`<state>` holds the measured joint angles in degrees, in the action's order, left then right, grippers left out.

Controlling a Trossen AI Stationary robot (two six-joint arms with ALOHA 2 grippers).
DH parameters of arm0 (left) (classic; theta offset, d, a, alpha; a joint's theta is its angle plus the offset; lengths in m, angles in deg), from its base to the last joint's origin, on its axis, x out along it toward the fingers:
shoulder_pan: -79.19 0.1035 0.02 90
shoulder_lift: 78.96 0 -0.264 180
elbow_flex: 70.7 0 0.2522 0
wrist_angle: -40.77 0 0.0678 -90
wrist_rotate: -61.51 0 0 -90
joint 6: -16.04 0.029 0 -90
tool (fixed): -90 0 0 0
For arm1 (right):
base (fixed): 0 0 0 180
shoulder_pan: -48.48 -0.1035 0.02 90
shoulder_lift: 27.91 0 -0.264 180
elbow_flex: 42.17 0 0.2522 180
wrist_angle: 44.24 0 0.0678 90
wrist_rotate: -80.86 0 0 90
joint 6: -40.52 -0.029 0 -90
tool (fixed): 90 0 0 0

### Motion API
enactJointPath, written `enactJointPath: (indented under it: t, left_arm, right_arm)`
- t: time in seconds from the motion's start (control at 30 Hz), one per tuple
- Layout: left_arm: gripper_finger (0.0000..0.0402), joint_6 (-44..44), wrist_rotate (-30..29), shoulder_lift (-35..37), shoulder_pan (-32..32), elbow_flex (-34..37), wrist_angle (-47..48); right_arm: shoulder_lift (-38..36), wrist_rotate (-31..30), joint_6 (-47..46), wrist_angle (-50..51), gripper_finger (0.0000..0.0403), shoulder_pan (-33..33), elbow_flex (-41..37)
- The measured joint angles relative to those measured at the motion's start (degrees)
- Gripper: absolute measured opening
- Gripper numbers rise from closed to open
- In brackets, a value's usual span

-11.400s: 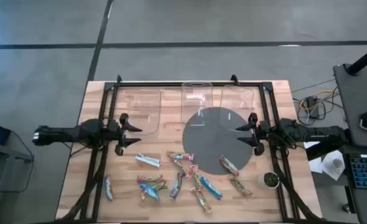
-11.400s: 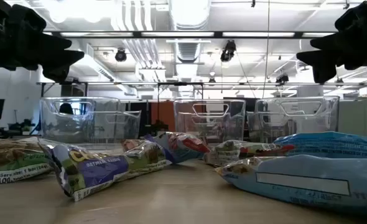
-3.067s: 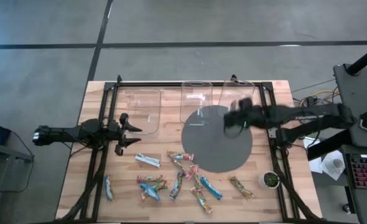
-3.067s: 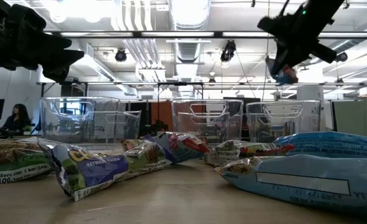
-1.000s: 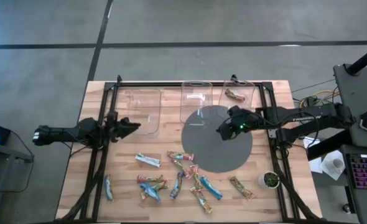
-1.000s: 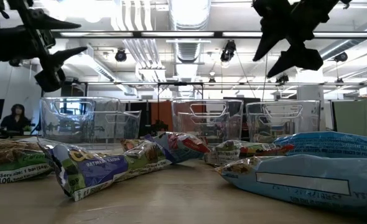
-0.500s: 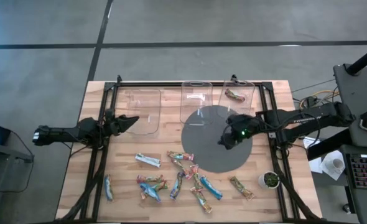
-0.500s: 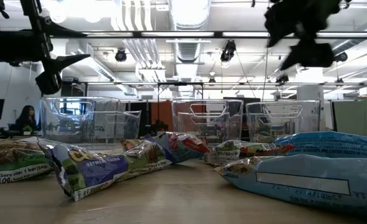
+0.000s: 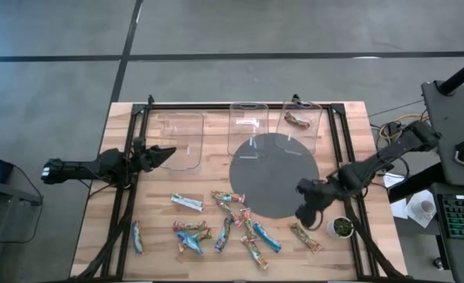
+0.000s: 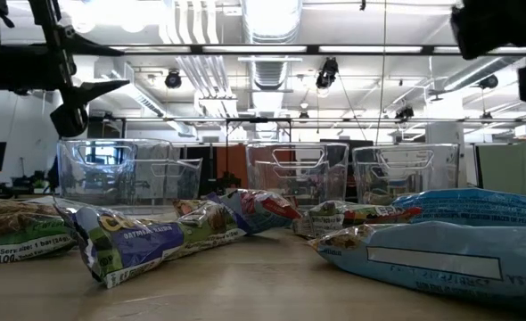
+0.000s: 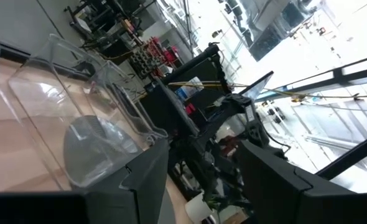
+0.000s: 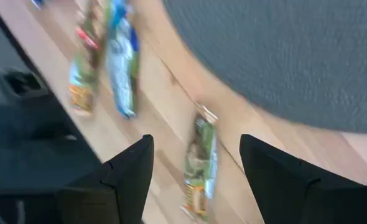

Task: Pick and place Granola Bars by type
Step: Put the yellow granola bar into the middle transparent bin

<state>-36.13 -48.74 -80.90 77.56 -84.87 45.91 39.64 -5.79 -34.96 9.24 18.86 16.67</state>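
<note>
Green-wrapped bar (image 9: 304, 237) alone at the table's (image 9: 350, 118) near right edge, just below the right end effector (image 9: 305, 214), long axis slanting; left end effector (image 9: 167, 152) far off by the bins

Right wrist: same bar (image 12: 200, 167) centred between part-open, empty fingers (image 12: 126, 174), lengthwise along the gap

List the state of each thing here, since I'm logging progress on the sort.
Right bin: holds one red-brown bar.
Middle bin: empty.
Left bin: empty.
Loose bars: lying unsorted on the table.
Green bar: flat on the wood, between the open fingers.
Right gripper: open, above the green bar.
Left gripper: open, idle beside the left bin.
</note>
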Motion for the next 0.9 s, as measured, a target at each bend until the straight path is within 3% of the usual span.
enactJointPath:
  t: [0.23, 0.33, 0.53, 0.9]
  left_arm:
    - [0.0181, -0.5, 0.0, -0.4, 0.0, 0.0, 1.1]
    - [0.0181, -0.5, 0.0, -0.4, 0.0, 0.0, 1.1]
    - [0.0181, -0.5, 0.0, -0.5, 0.0, 0.0, 1.2]
    - [0.0181, -0.5, -1.0, -0.5, 0.0, 0.0, 1.4]
  right_arm:
    - [12.0, 5.3, -2.4, -2.8, 0.0224, -3.4, 0.7]
    - [16.1, 4.5, -2.5, -2.9, 0.0225, -5.2, 2.3]
    - [21.8, 4.5, -3.0, -2.6, 0.0224, -9.3, 5.2]
    - [29.6, 5.9, -12.4, -2.6, 0.0224, -14.4, 6.4]
